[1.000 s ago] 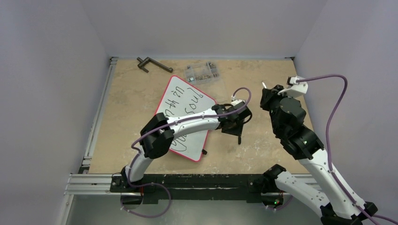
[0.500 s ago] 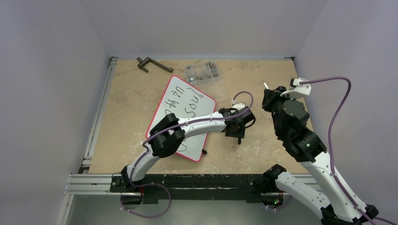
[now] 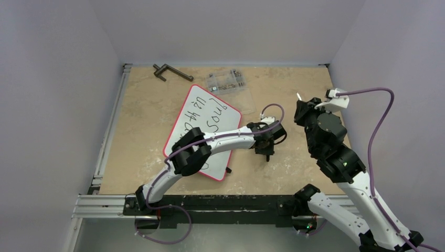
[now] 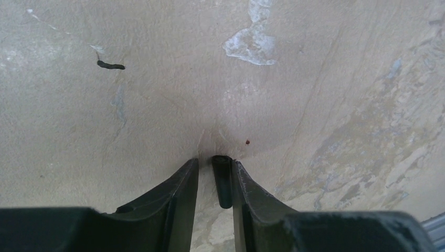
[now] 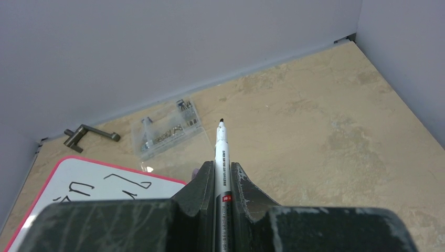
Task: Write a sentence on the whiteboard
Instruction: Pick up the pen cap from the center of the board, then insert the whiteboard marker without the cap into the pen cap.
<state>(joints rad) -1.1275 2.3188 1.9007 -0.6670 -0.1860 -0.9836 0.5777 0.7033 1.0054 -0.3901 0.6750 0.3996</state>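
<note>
The whiteboard (image 3: 194, 98) lies tilted at the table's middle left, red-rimmed, and shows again in the right wrist view (image 5: 78, 176). The sentence (image 3: 212, 118) is in black letters in two lines, partly hidden under my left arm. My left gripper (image 3: 266, 152) is right of the board and low over the bare table. In the left wrist view (image 4: 214, 163) its jaws stand slightly apart; a black marker cap (image 4: 222, 181) rests against the right finger, with a gap to the left finger. My right gripper (image 5: 222, 170) is shut on a white uncapped marker (image 5: 221, 144), held high at the right (image 3: 298, 97).
A clear plastic box of small parts (image 3: 226, 81) sits behind the board, also in the right wrist view (image 5: 168, 131). A dark metal handle (image 3: 171, 72) lies at the back left. Walls close the table at the back and on both sides. A short black mark (image 4: 110, 65) is on the tabletop.
My left gripper has moved down towards the table with the cap. My right gripper has shifted slightly right with the marker.
</note>
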